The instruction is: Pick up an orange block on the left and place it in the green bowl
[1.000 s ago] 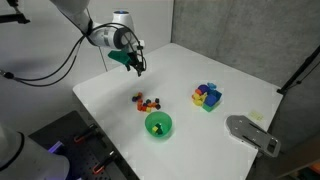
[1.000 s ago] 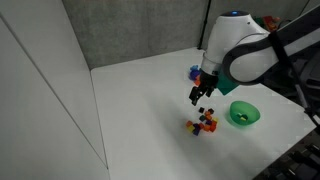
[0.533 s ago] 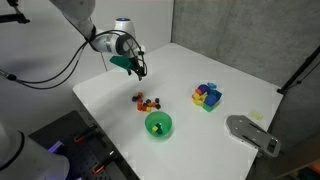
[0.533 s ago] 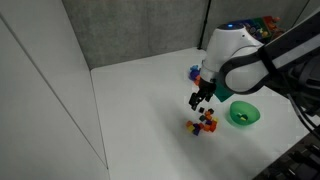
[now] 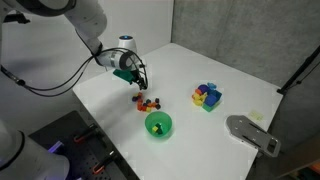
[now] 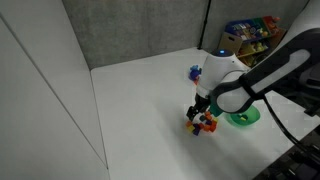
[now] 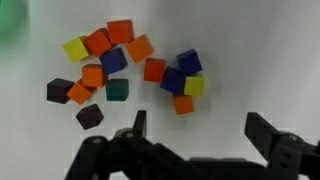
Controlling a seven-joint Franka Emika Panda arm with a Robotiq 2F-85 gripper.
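In the wrist view, the green bowl (image 7: 8, 25) is caught only as a blurred green patch at the upper left corner. To its right, the small cubes (image 7: 110, 62) are resolved one by one on the white table (image 7: 260, 50). A yellow, several orange and red, a blue, a teal, a maroon and a purple one are spread in the left-hand group. A tighter group of red, blue and yellow follows. The orange block (image 7: 182, 104) is found at the lower edge of that tighter group, touching the yellow cube above it and lying just above the gap between the fingers. The gripper (image 7: 200, 128) is seen with its jaws spread wide and nothing between them.

In both exterior views the small cubes (image 5: 148, 102) (image 6: 205, 122) are reduced to a speckled heap, and single orange pieces cannot be told apart. The layout is given instead.

In an exterior view the gripper (image 5: 139, 87) is shown low over the heap, with the green bowl (image 5: 159, 125) near it toward the camera. A pile of larger blocks (image 5: 207, 96) in yellow, blue and purple lies well apart to the right. A grey flat object (image 5: 252, 133) lies at the table's right edge.

In an exterior view the bowl (image 6: 244, 116) is partly hidden behind the arm (image 6: 240, 85). A shelf (image 6: 250, 35) of coloured packets is seen at the back, its print too small to be read.
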